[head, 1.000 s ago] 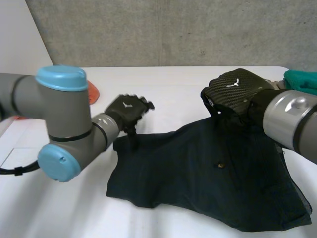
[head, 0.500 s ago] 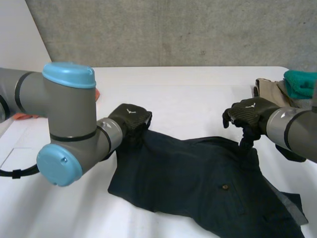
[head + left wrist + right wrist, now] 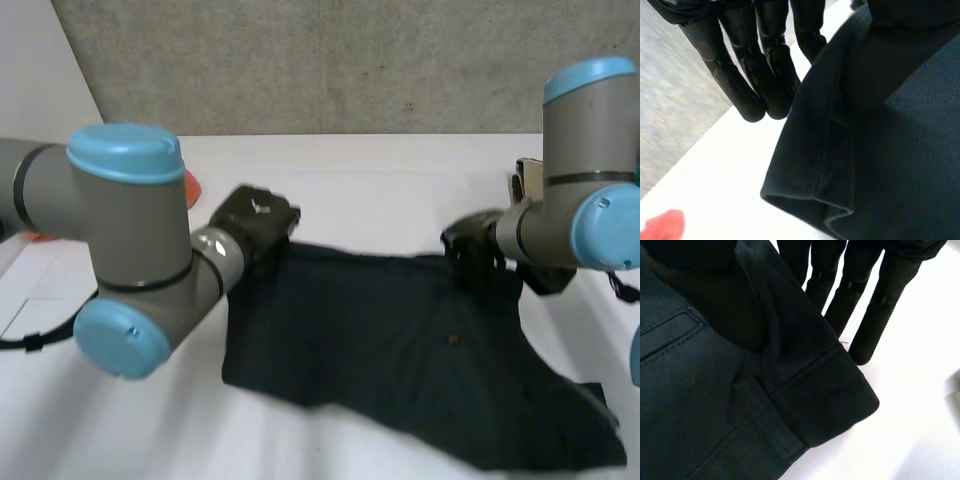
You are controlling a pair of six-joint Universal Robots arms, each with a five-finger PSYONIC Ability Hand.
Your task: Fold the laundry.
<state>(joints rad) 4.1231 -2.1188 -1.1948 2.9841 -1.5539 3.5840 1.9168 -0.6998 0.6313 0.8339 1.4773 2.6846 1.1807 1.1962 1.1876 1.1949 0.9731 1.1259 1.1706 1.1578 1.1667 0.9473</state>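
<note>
A dark navy garment [image 3: 400, 350] with a small button lies spread on the white table [image 3: 380, 190]. My left hand [image 3: 255, 220] is at its far left corner. In the left wrist view the straight fingers [image 3: 740, 75] lie behind the hemmed cloth edge [image 3: 830, 150] and the thumb presses on it from the front, pinching it. My right hand [image 3: 472, 240] holds the far right corner. There the fingers [image 3: 865, 300] run under the seamed corner [image 3: 830, 400] with the thumb on top.
An orange thing [image 3: 188, 188] lies on the table behind my left arm, and it is a red patch [image 3: 662, 227] beyond the cloth corner in the left wrist view. Beige cloth [image 3: 527, 175] sits at the far right. A concrete wall backs the table.
Both hands came down onto the garment's far edge and closed on its corners. The right hand moved down, and the garment now lies wider and flatter.
</note>
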